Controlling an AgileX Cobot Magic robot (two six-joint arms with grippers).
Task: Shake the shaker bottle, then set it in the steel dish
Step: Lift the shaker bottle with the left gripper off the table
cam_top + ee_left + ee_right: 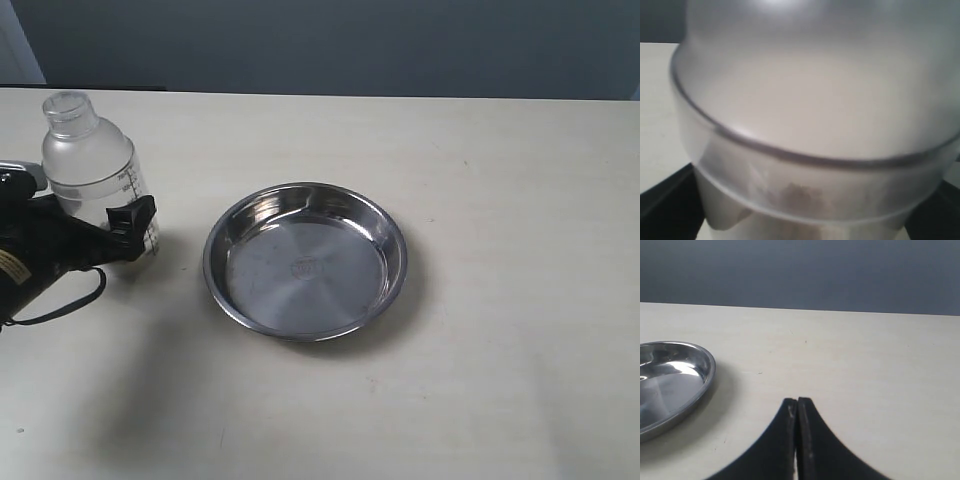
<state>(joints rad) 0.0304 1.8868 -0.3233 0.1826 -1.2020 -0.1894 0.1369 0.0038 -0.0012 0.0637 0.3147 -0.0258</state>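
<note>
The shaker bottle (pixel 93 165), clear frosted plastic with black marks and a small round cap, stands upright at the table's left side. My left gripper (pixel 118 224) is shut on its lower body; one black finger (pixel 133 214) crosses its front. In the left wrist view the bottle (pixel 810 115) fills the picture, with blurred dark patches low down and dark fingers (pixel 664 200) at the corners. The steel dish (pixel 300 292) lies to the bottle's right, apart from it and with nothing in it. My right gripper (pixel 797 403) is shut on nothing, above bare table beside the dish (pixel 670 380).
The pale table (pixel 500 200) runs back to a dark blue-grey wall (pixel 350 45). A black cable (pixel 70 305) loops from the left arm near the table's left edge. The right arm does not show in the exterior view.
</note>
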